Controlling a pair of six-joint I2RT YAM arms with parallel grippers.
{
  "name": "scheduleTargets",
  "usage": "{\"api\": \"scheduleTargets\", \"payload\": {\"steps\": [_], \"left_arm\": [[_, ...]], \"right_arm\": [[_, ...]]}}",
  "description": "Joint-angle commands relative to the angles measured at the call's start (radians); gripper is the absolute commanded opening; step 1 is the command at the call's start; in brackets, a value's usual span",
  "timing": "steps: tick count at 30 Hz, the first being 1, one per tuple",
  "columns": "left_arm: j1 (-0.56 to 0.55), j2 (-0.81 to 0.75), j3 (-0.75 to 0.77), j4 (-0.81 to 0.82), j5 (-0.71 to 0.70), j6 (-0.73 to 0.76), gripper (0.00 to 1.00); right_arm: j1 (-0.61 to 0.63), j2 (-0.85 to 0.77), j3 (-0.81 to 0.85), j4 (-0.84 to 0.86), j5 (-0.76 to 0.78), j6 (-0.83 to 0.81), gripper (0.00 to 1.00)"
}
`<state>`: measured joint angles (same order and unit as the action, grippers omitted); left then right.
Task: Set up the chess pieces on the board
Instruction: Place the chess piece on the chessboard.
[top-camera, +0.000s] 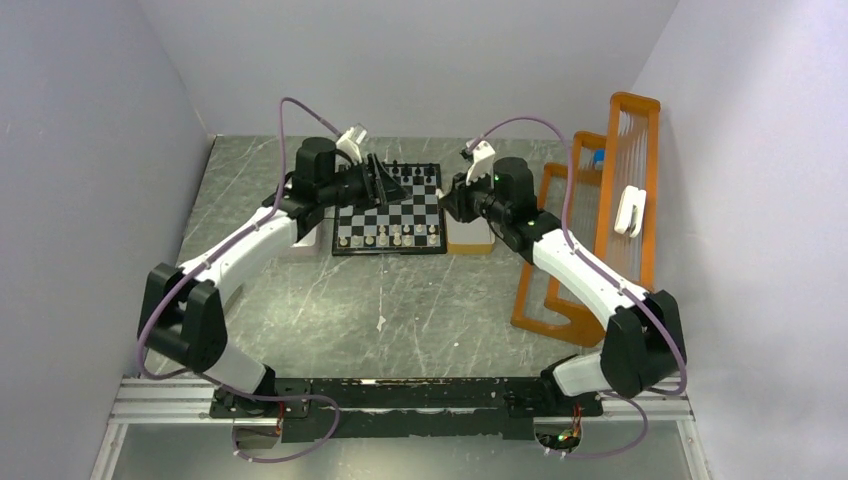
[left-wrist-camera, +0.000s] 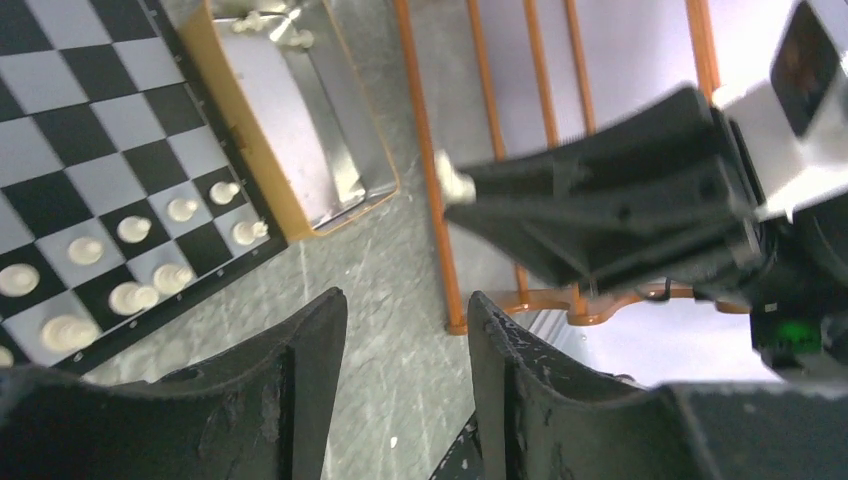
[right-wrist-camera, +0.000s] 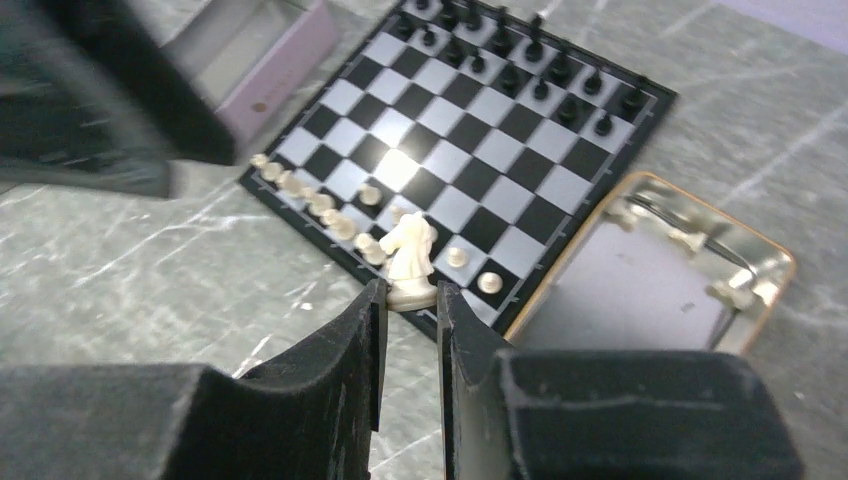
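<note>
Firmly, right hand pinching cream knight, board nearby.

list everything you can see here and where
small checked chessboard: one, black-and-white, mid-table
black chess pieces: two rows, board's far edge
cream chess pieces: several, board's near rows
knight piece: one, cream, in right tool
metal tray with tan rim: one, silvery, right of board, loose pieces inside
shallow box: one, pale lilac, left of board
wire racks: two, orange, right wall
marbled table: one, grey
left tool: black, open, empty, over board
right tool: black, shut on knight
</note>
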<state>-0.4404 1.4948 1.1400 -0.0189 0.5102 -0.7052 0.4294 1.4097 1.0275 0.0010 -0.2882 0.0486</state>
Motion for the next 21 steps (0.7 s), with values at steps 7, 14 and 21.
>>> {"api": "scheduleTargets", "payload": {"steps": [7, 14, 21], "left_arm": [[-0.028, 0.166, 0.125, 0.17, 0.199, -0.198, 0.55], [-0.051, 0.193, 0.065, 0.315, 0.212, -0.303, 0.5], [-0.072, 0.209, 0.019, 0.39, 0.242, -0.356, 0.4]], "right_arm": [[0.091, -0.11, -0.037, 0.02, -0.04, 0.021, 0.25], [0.106, -0.13, -0.047, 0.012, -0.025, 0.015, 0.25], [0.107, -0.126, -0.054, 0.021, -0.002, 0.025, 0.25]]}}
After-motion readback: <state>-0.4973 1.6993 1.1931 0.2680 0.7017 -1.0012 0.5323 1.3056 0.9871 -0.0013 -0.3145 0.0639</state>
